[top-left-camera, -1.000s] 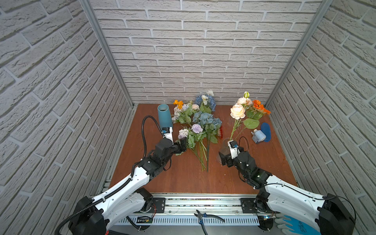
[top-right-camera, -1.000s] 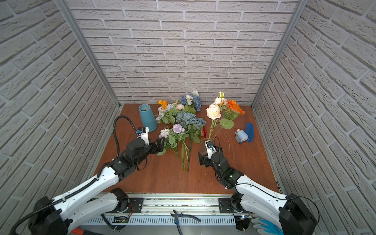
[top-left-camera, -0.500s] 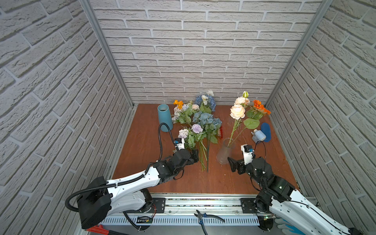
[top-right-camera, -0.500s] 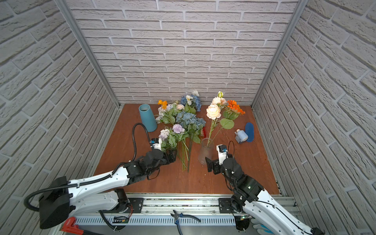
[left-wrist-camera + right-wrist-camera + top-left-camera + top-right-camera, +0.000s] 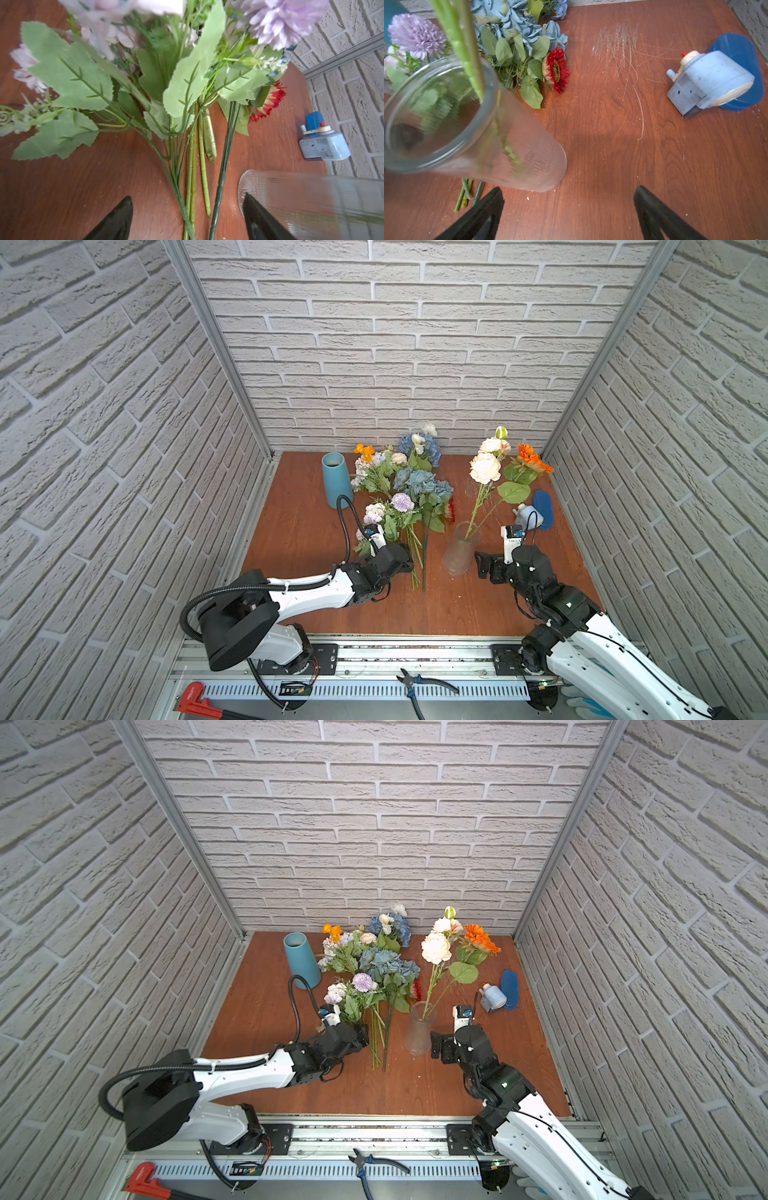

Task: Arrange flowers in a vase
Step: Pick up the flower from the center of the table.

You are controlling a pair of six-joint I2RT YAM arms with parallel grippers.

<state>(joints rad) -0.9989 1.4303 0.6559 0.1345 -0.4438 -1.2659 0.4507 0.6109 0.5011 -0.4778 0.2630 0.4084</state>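
Step in hand, as I read it: picking the next stem off the loose pile. The vase is only part filled.

The left gripper [image 5: 187,196] is low over the cut ends of the loose flowers [image 5: 415,497]. Its jaws are spread and nothing is gripped. In the left wrist view several pale green stems [image 5: 192,176] and one dark green stem [image 5: 222,178] run between the black tips. I can't tell if either tip touches a stem.

The right gripper [image 5: 569,188] is also spread wide and empty. It sits just beside the foot of the ribbed glass vase [image 5: 459,551], apart from the glass.

The glass vase stands upright on the desk [image 5: 299,531], right of the middle and toward the front edge. It already holds the peach roses [image 5: 484,466] and an orange bloom [image 5: 534,458], both leaning toward the back right corner.

The loose pile lies flat in the middle of the desk, heads toward the back edge and stem ends toward the front edge. A lilac pompon bloom [image 5: 280,20] is in the middle of its front part and a red bloom [image 5: 556,70] is on its vase side. A teal vase [image 5: 334,479] stands near the back left corner with nothing in it.

Next move, my judgement:
- You need to close on the stems low down, near the cut ends.
- Several stems sit in the gap, so decide between one stem and the bundle before you squeeze.
- Lift clear of the leaves, tip the stem end down and feed it into the mouth of the glass vase.
- The glass looks light and top-heavy with those leaning roses. Steady it with your right gripper before the insert.
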